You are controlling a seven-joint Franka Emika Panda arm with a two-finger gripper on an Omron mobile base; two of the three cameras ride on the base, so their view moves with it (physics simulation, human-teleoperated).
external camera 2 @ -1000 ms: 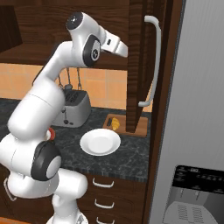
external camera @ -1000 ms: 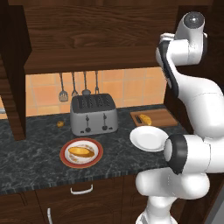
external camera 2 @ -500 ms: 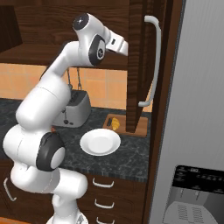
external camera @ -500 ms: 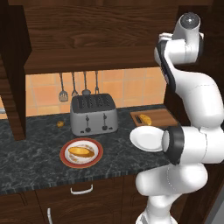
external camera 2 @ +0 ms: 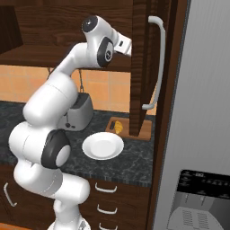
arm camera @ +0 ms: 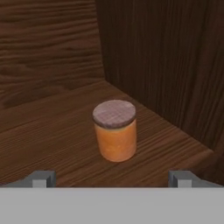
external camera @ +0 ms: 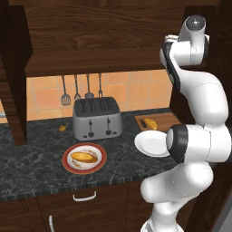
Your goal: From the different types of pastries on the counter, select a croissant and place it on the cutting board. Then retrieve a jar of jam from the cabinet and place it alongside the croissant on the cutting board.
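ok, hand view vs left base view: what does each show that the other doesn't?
Hand view: the jar of jam standing upright on the cabinet shelf, between the open hand's fingertips and ahead of them, untouched.

Left base view: the counter, toaster, a bun on a red-rimmed plate, an empty white plate, and the croissant on the cutting board.

Both: the dark wood cabinet.

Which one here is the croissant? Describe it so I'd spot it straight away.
Look along the black counter past the toaster to the wooden cutting board at its right end. The croissant lies on it: small, golden-orange, slightly curved, unlike the larger oblong pastry on the red-rimmed plate.
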